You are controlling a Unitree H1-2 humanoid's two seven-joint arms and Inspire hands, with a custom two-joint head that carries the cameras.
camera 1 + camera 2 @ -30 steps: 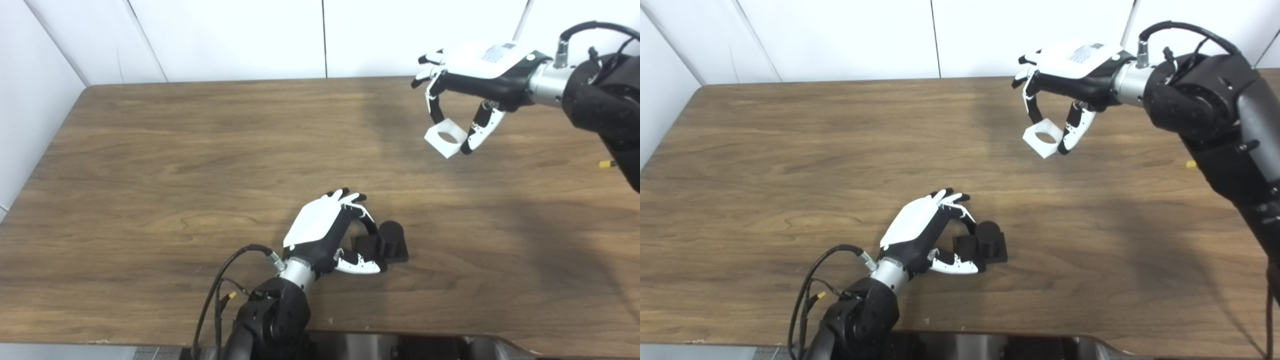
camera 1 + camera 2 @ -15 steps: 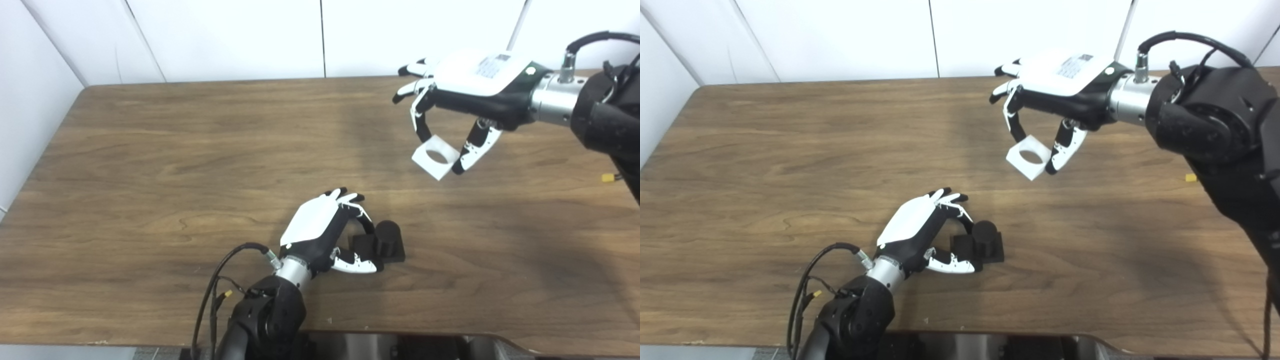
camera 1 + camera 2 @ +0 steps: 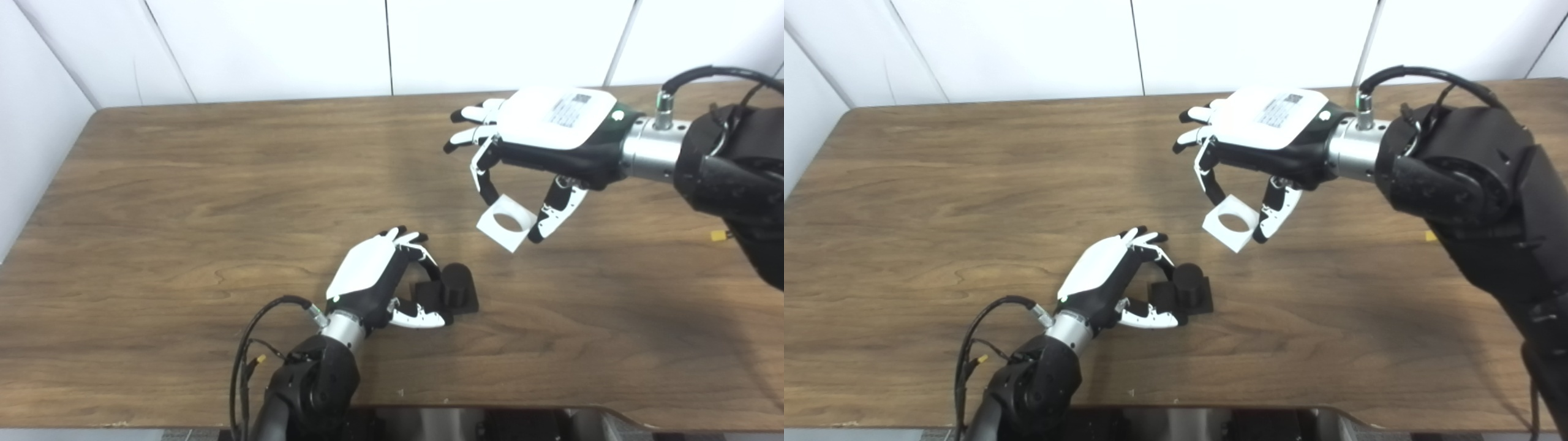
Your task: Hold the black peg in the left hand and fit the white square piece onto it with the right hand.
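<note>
Fingers of right hand [image 3: 551,147] pinch white square piece [image 3: 506,223] mid-air, right of centre; left hand [image 3: 383,282] curled around black peg [image 3: 452,288] on table [image 3: 153,202], lower centre.

Paired head cameras, looking down, table [image 3: 153,184] shared

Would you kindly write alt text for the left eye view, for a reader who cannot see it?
The right robot hand holds a white square piece with a round hole in the air, up and to the right of the black peg. The left robot hand steadies the peg's base on a brown wooden table.
</note>
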